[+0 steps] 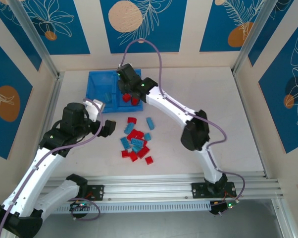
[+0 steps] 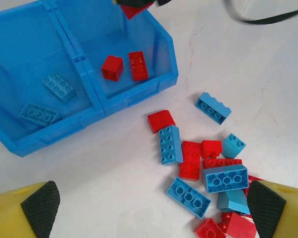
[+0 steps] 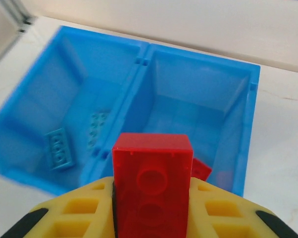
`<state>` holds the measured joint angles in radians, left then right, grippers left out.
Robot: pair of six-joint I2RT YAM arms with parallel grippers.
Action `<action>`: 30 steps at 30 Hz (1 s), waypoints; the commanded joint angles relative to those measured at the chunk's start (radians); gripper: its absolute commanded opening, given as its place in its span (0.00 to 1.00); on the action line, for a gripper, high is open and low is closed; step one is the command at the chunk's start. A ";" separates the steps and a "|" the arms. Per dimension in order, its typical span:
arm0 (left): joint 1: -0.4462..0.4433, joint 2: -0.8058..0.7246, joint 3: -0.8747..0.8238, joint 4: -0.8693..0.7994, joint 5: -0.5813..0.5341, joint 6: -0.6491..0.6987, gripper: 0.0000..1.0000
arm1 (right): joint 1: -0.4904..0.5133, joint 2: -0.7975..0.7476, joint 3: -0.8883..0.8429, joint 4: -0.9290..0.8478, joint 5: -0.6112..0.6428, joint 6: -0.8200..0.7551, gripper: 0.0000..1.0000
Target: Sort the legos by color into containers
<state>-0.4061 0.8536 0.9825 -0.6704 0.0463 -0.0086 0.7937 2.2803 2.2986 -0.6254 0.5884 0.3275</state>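
My right gripper (image 1: 128,92) hangs over the right compartment of the blue bin (image 1: 98,79), shut on a red lego (image 3: 152,163) that stands upright between its yellow fingers (image 3: 84,218). Under it that compartment holds two red legos (image 2: 138,65). The left compartment holds two light blue ones (image 2: 57,87). A loose pile of red and light blue legos (image 1: 136,144) lies on the white table in front of the bin. My left gripper (image 2: 153,210) is open, high above the table near the pile's left edge, with nothing between its pads.
Patterned side walls and metal posts (image 1: 35,37) box in the table. An aluminium rail (image 1: 159,188) runs along the near edge. The right arm (image 1: 193,130) stretches diagonally over the table, right of the pile.
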 commanded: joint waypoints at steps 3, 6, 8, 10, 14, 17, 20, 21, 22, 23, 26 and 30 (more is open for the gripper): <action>0.006 -0.030 -0.010 0.014 -0.023 0.003 1.00 | -0.051 0.227 0.244 -0.066 0.006 -0.061 0.32; 0.006 -0.029 -0.013 0.017 -0.022 0.008 1.00 | -0.068 0.327 0.361 -0.076 -0.038 -0.071 0.34; 0.006 -0.026 -0.015 0.018 -0.022 0.010 1.00 | -0.075 0.360 0.395 -0.063 -0.054 -0.074 0.38; 0.007 -0.023 -0.016 0.017 -0.018 0.012 1.00 | -0.077 0.369 0.412 -0.057 -0.064 -0.071 0.46; 0.007 -0.018 -0.018 0.015 -0.019 0.013 1.00 | -0.072 0.329 0.432 -0.088 -0.097 -0.044 0.61; 0.007 -0.013 -0.006 0.011 -0.019 -0.001 1.00 | -0.053 0.249 0.406 -0.107 -0.119 -0.024 0.60; 0.007 0.001 0.011 0.012 0.001 -0.072 1.00 | -0.024 0.141 0.360 -0.132 -0.144 -0.022 0.59; 0.007 0.011 0.018 0.010 0.020 -0.094 1.00 | -0.016 0.101 0.337 -0.141 -0.160 -0.021 0.59; 0.006 0.027 0.030 0.005 0.048 -0.117 1.00 | -0.009 0.050 0.302 -0.153 -0.186 -0.019 0.59; 0.006 0.041 0.033 0.008 0.069 -0.155 1.00 | -0.003 -0.009 0.251 -0.159 -0.218 -0.017 0.60; 0.003 0.074 0.007 0.069 0.155 -0.238 1.00 | -0.001 -0.202 0.034 -0.146 -0.349 -0.001 0.62; -0.005 0.184 -0.014 0.116 0.204 -0.296 1.00 | -0.007 -0.486 -0.366 -0.046 -0.496 0.010 0.67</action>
<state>-0.4065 0.9783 0.9787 -0.6079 0.1692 -0.2195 0.8032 1.9167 2.1113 -0.6987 0.2443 0.3164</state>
